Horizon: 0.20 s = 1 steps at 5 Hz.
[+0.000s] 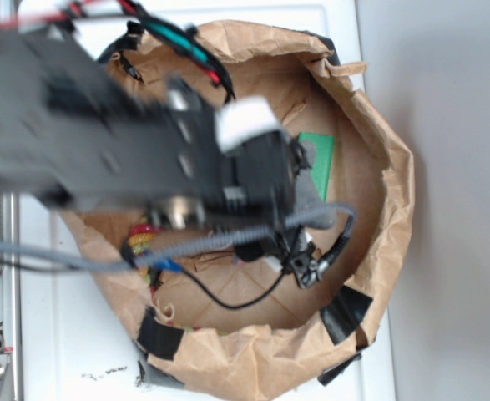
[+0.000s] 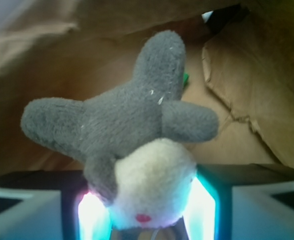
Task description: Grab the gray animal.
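The gray animal fills the wrist view: gray plush body and limbs, cream face, red dot nose. Its head sits between the two lit pads of my gripper, which is shut on it; the limbs stick out beyond the fingertips. In the exterior view my gripper is inside the brown paper bag, and only a patch of the gray animal shows beside the arm. I cannot tell whether the toy touches the bag floor.
A green rectangular block lies on the bag floor just beyond the gripper. A red-yellow-green rope lies at the left under the arm. The bag's crumpled walls ring the gripper; black tape patches sit on the rim.
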Motion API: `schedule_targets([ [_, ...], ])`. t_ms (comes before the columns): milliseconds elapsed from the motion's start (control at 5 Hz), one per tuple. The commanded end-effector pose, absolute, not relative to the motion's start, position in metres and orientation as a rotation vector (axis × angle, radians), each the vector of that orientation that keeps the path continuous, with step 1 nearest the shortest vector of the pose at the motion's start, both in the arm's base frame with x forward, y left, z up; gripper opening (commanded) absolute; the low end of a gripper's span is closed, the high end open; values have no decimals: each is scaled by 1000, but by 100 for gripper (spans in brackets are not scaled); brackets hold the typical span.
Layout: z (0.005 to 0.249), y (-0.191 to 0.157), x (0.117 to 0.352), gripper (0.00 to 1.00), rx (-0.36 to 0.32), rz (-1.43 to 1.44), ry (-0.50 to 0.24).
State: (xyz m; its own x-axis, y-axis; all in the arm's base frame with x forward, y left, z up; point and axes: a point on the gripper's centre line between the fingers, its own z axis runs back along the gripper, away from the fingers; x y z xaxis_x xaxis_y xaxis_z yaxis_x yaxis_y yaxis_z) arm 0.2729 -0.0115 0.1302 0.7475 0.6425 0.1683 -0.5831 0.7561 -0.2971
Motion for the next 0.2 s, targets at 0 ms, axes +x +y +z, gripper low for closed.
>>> schedule_targets([
  [0, 165, 7, 278, 0, -255, 651, -362],
])
